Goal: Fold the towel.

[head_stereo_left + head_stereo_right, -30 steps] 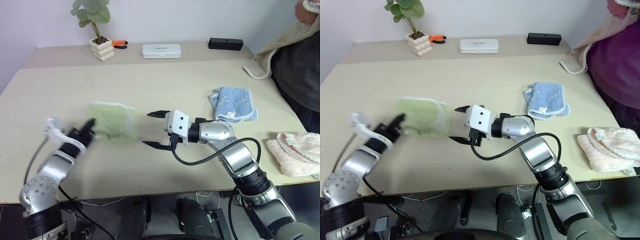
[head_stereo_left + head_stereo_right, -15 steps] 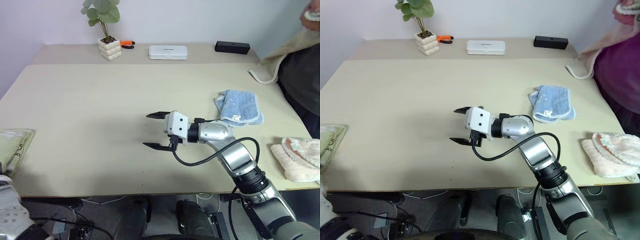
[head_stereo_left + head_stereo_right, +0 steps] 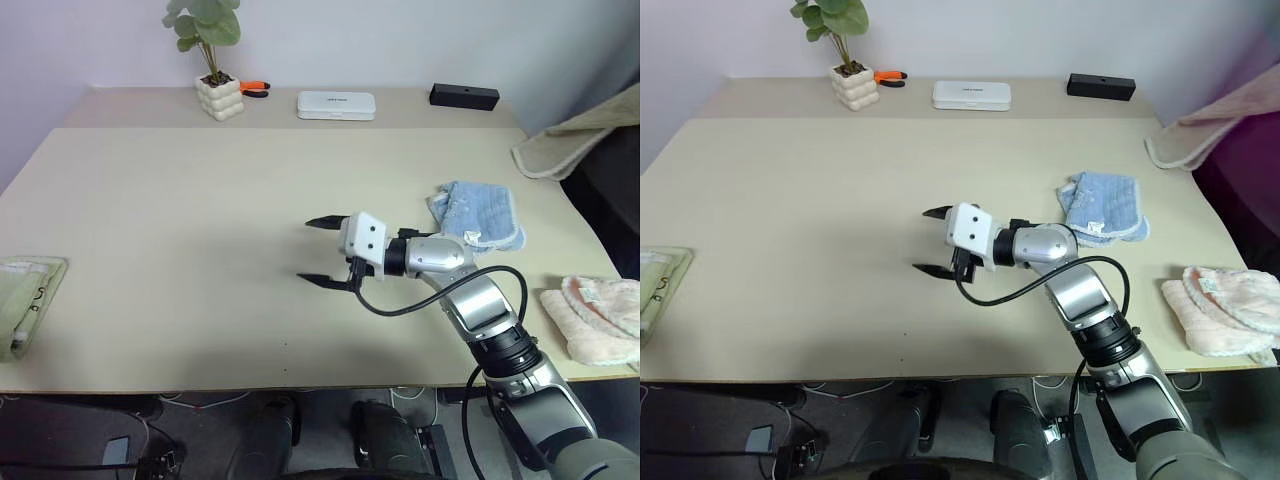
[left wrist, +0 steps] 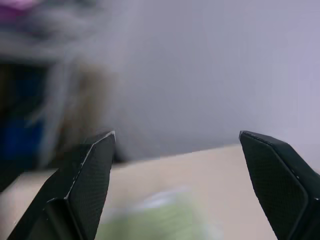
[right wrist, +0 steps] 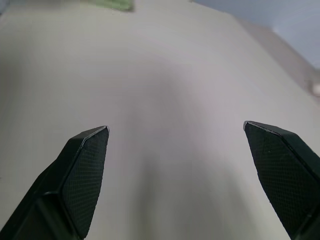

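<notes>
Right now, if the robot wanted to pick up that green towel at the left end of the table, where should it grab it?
Probably the long edge nearest the table's middle, coming in from the right. The green towel lies flat and folded at the table's left edge, partly out of view, so that inner edge is the clearest place to slide one finger under. The left gripper is nearer, its fingers wide apart.

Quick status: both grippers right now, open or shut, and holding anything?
Left gripper: open, holding nothing; the towel lies on the table.
Right gripper: open, empty, above the table.
</notes>
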You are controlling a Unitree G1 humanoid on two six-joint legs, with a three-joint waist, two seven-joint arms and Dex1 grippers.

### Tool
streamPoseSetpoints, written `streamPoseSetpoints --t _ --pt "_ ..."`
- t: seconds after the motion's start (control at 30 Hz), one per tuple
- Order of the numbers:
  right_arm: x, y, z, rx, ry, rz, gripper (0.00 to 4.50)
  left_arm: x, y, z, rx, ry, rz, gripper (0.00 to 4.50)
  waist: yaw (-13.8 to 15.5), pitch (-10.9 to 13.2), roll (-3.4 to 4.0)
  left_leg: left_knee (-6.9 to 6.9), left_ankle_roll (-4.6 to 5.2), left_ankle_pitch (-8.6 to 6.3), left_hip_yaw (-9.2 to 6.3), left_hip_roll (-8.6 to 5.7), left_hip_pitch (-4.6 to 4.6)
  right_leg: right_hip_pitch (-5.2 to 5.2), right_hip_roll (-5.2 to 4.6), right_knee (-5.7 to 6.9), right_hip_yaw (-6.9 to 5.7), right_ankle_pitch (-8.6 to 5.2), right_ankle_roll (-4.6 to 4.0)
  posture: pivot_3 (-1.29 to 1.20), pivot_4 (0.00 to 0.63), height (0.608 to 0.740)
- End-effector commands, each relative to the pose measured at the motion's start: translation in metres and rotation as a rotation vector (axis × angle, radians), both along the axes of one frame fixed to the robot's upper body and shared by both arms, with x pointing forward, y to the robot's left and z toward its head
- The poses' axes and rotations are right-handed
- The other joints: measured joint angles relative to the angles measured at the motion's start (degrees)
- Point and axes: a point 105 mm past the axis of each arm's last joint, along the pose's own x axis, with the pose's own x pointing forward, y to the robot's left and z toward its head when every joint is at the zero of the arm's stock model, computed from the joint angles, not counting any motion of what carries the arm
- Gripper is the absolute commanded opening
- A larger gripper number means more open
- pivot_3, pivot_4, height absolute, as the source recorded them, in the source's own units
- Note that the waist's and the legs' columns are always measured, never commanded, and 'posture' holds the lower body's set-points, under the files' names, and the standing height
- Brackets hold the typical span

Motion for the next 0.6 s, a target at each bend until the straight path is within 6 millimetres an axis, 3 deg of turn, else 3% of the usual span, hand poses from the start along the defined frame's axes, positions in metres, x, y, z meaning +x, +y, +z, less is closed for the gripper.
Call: streamPoseSetpoints --t 0.03,0.1,0.2,0.37,0.6 --pt "0.018 -0.029 0.013 0.075 0.012 -0.168 4.4 0.045 -0.071 -0.011 0.193 0.155 -0.385 4.04 -0.4 0.0 0.07 -0.03 0.02 -0.02 0.07 0.0 0.0 -0.01 -0.02 0.0 0.03 0.0 0.0 0.0 0.15 0.74" --pt "0.032 -0.06 0.009 0.098 0.046 -0.336 4.4 0.064 -0.117 -0.028 0.297 0.261 -0.611 4.04 -0.4 0.0 0.09 -0.12 0.03 -0.02 0.13 0.01 -0.07 -0.02 -0.05 0.02 0.13 0.0 0.0 0.0 0.15 0.74" --pt "0.034 -0.089 -0.002 0.104 0.098 -0.462 4.4 0.074 -0.156 -0.05 0.421 0.358 -0.821 4.04 -0.6 0.0 0.12 -0.31 0.04 -0.01 0.18 0.04 -0.14 -0.21 -0.04 0.08 0.19 0.01 0.0 0.0 0.15 0.74" --pt "0.024 -0.114 -0.016 0.121 0.182 -0.566 4.4 0.086 -0.181 -0.065 0.425 0.361 -0.963 4.04 -1.1 0.1 0.26 -0.7 0.16 0.13 0.33 0.17 -0.15 -0.55 -0.01 0.22 0.33 0.0 -0.01 0.0 0.15 0.74" --pt "0.019 -0.124 -0.017 0.157 0.205 -0.64 4.4 0.095 -0.197 -0.072 0.447 0.357 -1.055 4.04 -1.6 0.1 0.29 -0.56 0.15 0.15 0.32 0.15 -0.15 -0.47 -0.02 0.24 0.32 0.0 -0.01 0.0 0.15 0.74"
